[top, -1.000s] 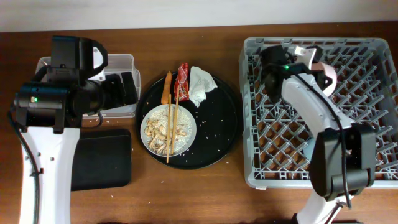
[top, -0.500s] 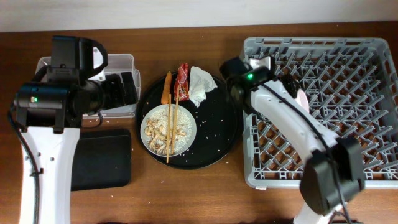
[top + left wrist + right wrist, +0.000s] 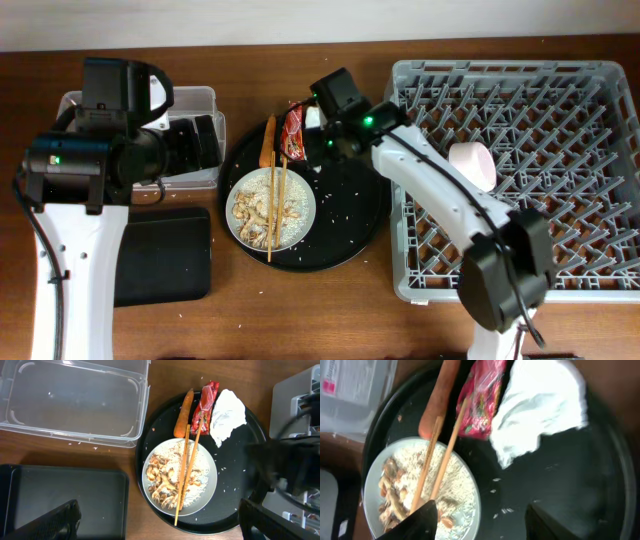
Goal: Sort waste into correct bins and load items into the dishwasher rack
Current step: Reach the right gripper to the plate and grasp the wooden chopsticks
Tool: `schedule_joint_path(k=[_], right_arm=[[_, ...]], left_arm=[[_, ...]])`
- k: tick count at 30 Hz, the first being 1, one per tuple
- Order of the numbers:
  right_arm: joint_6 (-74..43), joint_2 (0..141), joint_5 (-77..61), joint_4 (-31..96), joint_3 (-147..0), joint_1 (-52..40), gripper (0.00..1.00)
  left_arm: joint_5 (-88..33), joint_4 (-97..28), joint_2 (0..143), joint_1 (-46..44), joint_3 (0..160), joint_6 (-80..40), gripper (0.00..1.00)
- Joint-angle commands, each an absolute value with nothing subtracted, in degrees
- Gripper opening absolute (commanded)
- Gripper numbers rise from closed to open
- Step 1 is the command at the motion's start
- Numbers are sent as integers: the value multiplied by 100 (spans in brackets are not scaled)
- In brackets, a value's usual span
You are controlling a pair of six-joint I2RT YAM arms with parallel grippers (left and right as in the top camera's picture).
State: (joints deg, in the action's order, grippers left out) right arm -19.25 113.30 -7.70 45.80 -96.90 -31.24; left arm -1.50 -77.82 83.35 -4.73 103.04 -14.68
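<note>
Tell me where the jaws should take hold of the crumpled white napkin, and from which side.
I would grip the napkin at its raised, crumpled middle, coming straight down from above. It lies low on the round black tray, so no side offers an edge to pinch. Keep the jaws off the red wrapper close beside it.

A robotics test bench set up as a dish-clearing station: a brown wooden table (image 3: 300,310) against a pale wall (image 3: 300,18) on the far side, one robot arm (image 3: 70,250) at left and another (image 3: 440,190) at right, a grey dishwasher rack (image 3: 405,180), a round black tray (image 3: 350,235) of meal leftovers, and a clear tub (image 3: 75,405) beside a shallow black tray (image 3: 165,260)
</note>
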Motion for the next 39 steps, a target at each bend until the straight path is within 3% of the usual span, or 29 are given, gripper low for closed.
schedule_joint_path(k=[1,3,8,12,32,36,39], right_arm=[[-1697,11384,-1868,4681,-9692,-3308,56],[-1874,11426,-1769,4851,-9673,-3581,55],[-2453,11920,-1028,4864,-9638,-4053,34],[-2700,12407,-1026,4755,-9638,-4077,26],[-2451,12875,-1330,4071,-9677,-3931,22],[-2451,12870,-1354,4112,-9677,-3940,4],[-2443,12591,-1328,4250,-9677,-3868,4]], left_arm=[[-189,-7769,8361,-464,10366,-1542,99],[-189,-7769,8361,-464,10366,-1542,100],[-189,-7769,8361,-464,10366,-1542,99],[-189,-7769,8361,-464,10366,-1542,99],[-189,-7769,8361,-464,10366,-1542,99],[-189,-7769,8361,-464,10366,-1542,99],[-189,-7769,8361,-464,10366,-1542,99]])
